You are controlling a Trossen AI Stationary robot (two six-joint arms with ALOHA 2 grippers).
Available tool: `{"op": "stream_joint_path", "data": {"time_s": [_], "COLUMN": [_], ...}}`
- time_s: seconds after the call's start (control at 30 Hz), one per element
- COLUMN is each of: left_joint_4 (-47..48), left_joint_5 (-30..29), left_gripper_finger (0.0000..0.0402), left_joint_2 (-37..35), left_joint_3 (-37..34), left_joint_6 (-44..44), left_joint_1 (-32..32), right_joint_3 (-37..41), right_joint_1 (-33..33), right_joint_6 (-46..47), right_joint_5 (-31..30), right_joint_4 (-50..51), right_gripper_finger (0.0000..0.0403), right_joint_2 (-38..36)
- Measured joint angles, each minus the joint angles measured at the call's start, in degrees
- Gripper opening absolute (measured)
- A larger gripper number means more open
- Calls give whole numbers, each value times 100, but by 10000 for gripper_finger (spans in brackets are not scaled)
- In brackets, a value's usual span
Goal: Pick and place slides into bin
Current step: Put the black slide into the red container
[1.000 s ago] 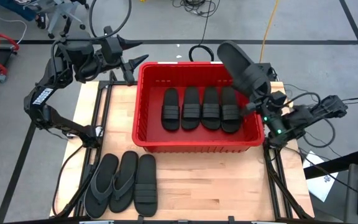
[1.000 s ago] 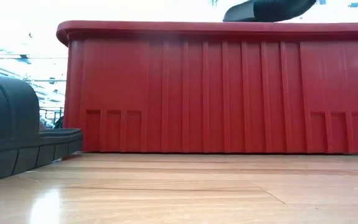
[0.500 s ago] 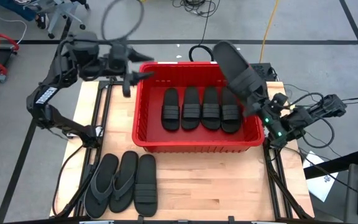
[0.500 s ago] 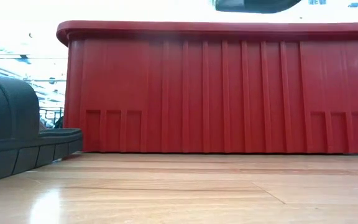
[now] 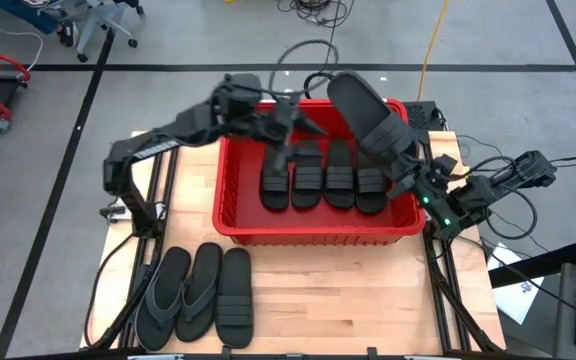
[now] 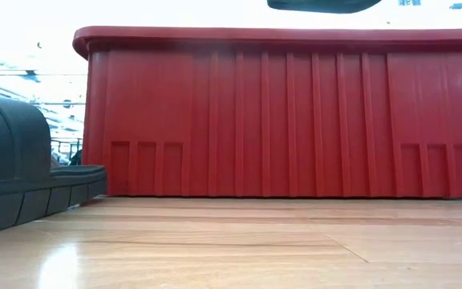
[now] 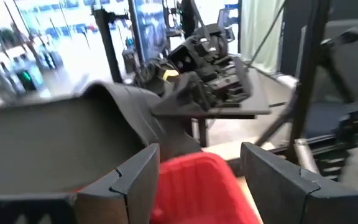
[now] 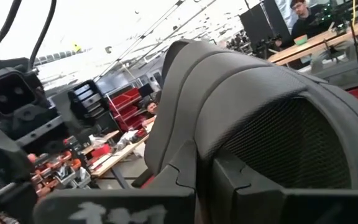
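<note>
From above, a black band-strap slide (image 5: 366, 112) is held clamped in the right hand (image 5: 405, 165) over the red bin (image 5: 230, 222), the left hand (image 5: 286, 128) spread empty beside it, while in the right wrist view its ribbed strap (image 8: 253, 81), judged light and pliable, is pinched.

The red bin fills the area under the fingers. Beyond it, a yellow cable (image 5: 430, 40) crosses the grey floor (image 5: 528, 110). Past the right fingers, a seated person (image 8: 303, 15) occupies a distant workbench (image 8: 316, 46).
</note>
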State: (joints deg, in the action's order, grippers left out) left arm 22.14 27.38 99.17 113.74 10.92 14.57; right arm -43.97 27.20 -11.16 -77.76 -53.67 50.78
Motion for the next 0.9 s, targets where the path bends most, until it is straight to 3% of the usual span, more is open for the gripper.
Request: {"op": "stream_joint_path", "data": {"time_s": [0.17,0.3,0.6,0.9], "left_joint_4": [-801,-1231,-1499,-1797], "left_joint_5": [-358,-349,-368,-814], "left_gripper_finger": [230,230,230,217], "left_joint_2": [379,641,1072,1157], "left_joint_3": [2,2,1,6], "left_joint_6": [532,431,366,322], "left_joint_1": [-168,-189,-187,-129], "right_joint_3": [0,0,0,0], "right_joint_1": [-4,-24,-250,-604], "right_joint_6": [174,321,715,1934], "right_joint_5": [239,362,800,1560], "right_joint_4": [-2,7,229,1067], "right_gripper_finger": [6,6,6,6], "right_joint_2": [0,2,15,11]}}
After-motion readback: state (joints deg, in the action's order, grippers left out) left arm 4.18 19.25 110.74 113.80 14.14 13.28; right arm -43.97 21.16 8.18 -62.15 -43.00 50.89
